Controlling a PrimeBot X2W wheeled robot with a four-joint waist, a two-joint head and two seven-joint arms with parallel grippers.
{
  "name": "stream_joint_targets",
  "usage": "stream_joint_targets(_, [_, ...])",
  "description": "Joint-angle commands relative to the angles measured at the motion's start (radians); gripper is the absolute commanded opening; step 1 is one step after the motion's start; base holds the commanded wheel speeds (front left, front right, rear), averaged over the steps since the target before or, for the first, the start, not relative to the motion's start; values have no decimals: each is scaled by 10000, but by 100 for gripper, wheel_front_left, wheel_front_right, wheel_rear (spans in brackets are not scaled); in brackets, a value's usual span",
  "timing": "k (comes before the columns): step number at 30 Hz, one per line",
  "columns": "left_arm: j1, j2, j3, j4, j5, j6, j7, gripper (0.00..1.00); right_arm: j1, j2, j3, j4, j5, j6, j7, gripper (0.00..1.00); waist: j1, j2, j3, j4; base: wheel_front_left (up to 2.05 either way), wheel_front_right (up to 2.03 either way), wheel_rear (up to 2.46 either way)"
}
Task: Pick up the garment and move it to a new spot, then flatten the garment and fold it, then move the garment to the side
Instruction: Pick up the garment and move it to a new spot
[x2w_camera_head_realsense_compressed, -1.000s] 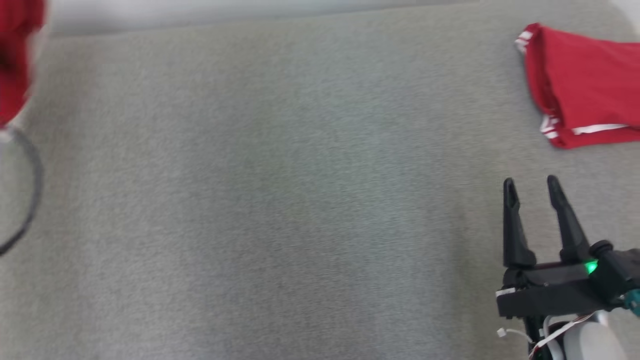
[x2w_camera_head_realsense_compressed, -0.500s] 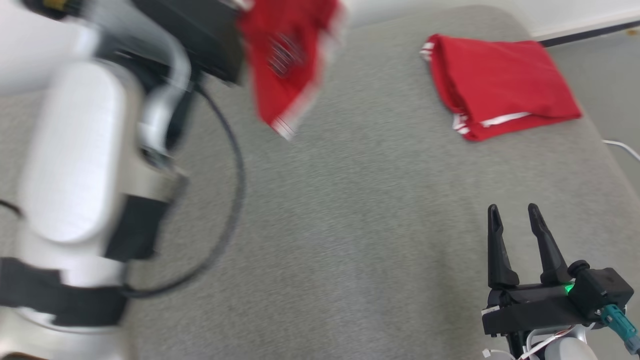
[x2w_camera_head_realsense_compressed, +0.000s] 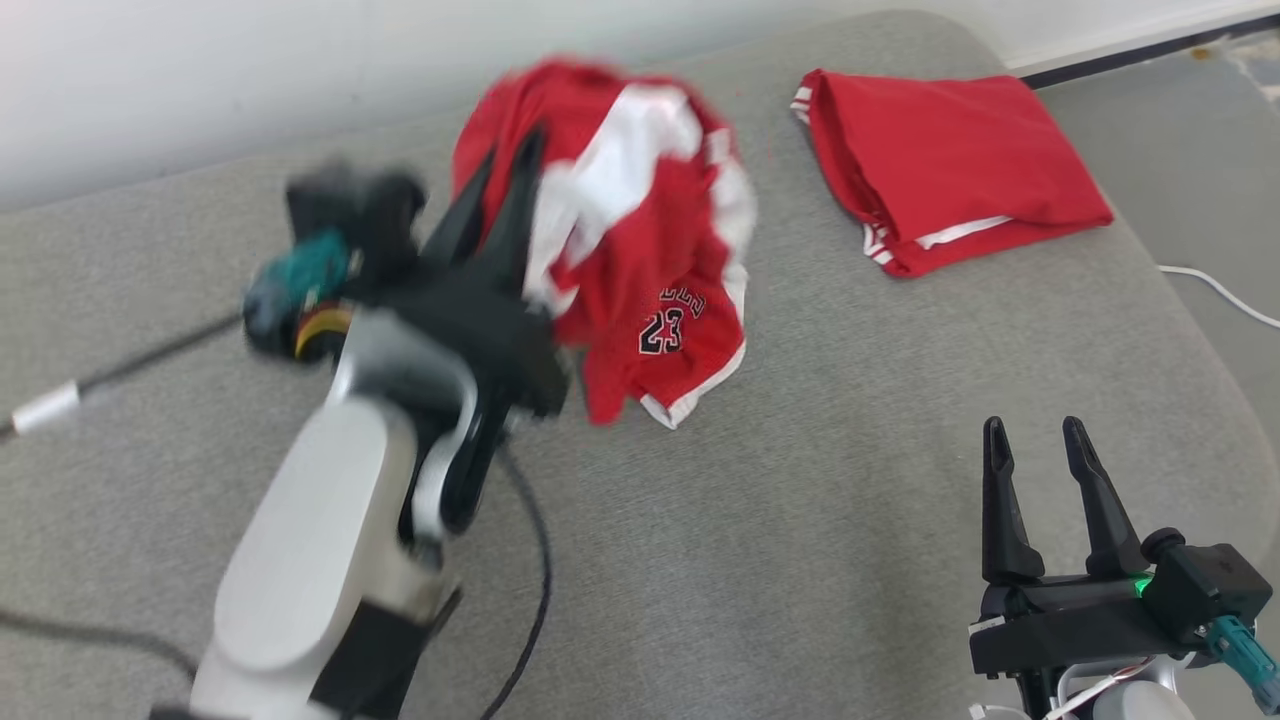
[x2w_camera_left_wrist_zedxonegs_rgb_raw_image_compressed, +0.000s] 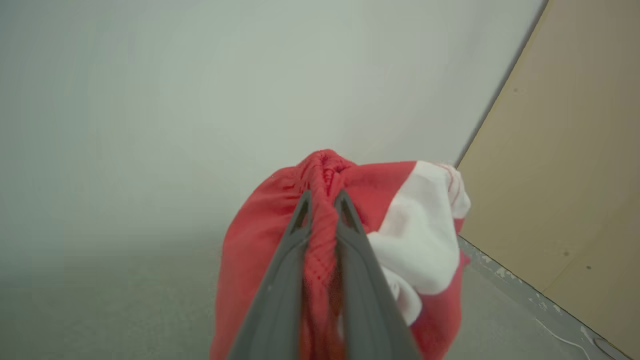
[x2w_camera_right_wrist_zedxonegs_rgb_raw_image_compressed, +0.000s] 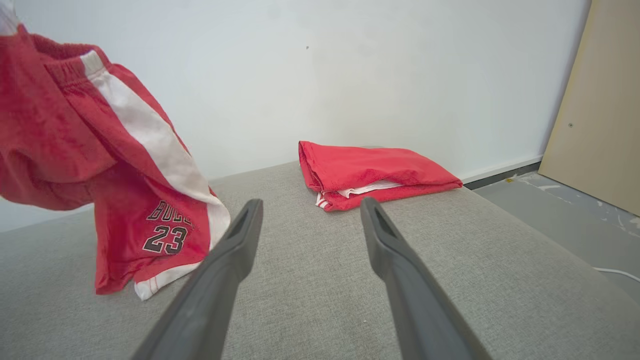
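A pair of red shorts (x2w_camera_head_realsense_compressed: 650, 270) with white side stripes and the number 23 hangs bunched above the grey table (x2w_camera_head_realsense_compressed: 800, 520). My left gripper (x2w_camera_head_realsense_compressed: 505, 170) is shut on its elastic waistband (x2w_camera_left_wrist_zedxonegs_rgb_raw_image_compressed: 322, 200), and the legs dangle with the hem near or on the cloth surface (x2w_camera_right_wrist_zedxonegs_rgb_raw_image_compressed: 150, 240). In the left wrist view both fingers (x2w_camera_left_wrist_zedxonegs_rgb_raw_image_compressed: 285, 280) pinch the gathered red fabric. My right gripper (x2w_camera_head_realsense_compressed: 1035, 435) stands open low at the right, apart from the shorts, with nothing between its fingers (x2w_camera_right_wrist_zedxonegs_rgb_raw_image_compressed: 225, 270).
A second red garment (x2w_camera_head_realsense_compressed: 950, 165), folded, lies at the table's far right corner (x2w_camera_right_wrist_zedxonegs_rgb_raw_image_compressed: 375, 172). A white wall runs behind. Grey floor, a white cable (x2w_camera_head_realsense_compressed: 1215, 290) and a tan panel (x2w_camera_right_wrist_zedxonegs_rgb_raw_image_compressed: 600, 115) are off the right edge.
The head camera has swung, so the whole scene shifted. My left arm has come in from the left carrying the shorts toward the table's middle. The right gripper stays open.
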Motion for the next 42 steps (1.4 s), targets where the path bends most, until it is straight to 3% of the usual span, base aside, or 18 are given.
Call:
stream_joint_targets(1, [654, 183, 140, 29, -64, 120, -203, 0, -28, 24, -3, 26, -2, -1, -71, 100, 0, 0, 128, 230, 0, 0, 0])
stream_joint_targets(14, [4448, 465, 948, 626, -888, 476, -1555, 0, -169, 7, 94, -23, -325, -1, 148, 100, 0, 0, 17, 1137, 0, 0, 0])
stream_joint_targets(16, [4574, 511, 841, 660, -705, 409, -1853, 100, -107, -9, 104, -74, -387, -1, 200, 100, 0, 0, -99, 1270, 0, 0, 0])
stream_joint_targets(29, [4886, 1089, 1033, 6, -249, 134, -3406, 100, 498, -208, 35, -446, -511, -1, 552, 100, 0, 0, -1286, 2252, 0, 0, 0])
stream_joint_targets(42, [6652, 2021, 1557, -1416, 49, 527, -3840, 100, 1260, -195, -102, -1011, -559, -1, 969, 100, 0, 0, -2252, 3066, 0, 0, 0])
